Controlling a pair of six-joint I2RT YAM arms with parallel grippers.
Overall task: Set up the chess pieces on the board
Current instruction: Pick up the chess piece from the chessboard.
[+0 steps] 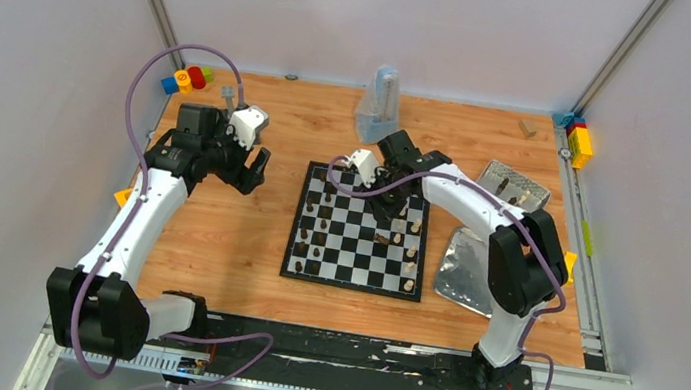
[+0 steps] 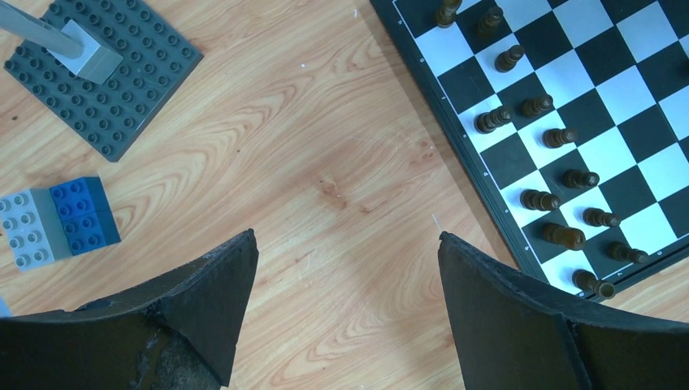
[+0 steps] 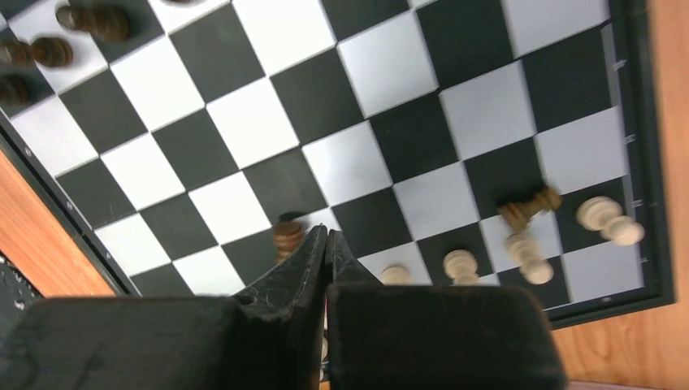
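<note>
Bright even light; right wrist view motion-blurred.

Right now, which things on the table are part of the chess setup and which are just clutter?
Job:
- board
- dark pieces
- pale pieces
- far silver tray with pieces in it

Lying about:
- grey studded baseplate
- blue and grey blocks
- coloured blocks at the far left corner
- near silver tray right of the board

Black-and-white checked board (image 1: 360, 229), dark brown and cream chess pieces (image 2: 561, 179), orange-grained table (image 1: 226, 230).
</note>
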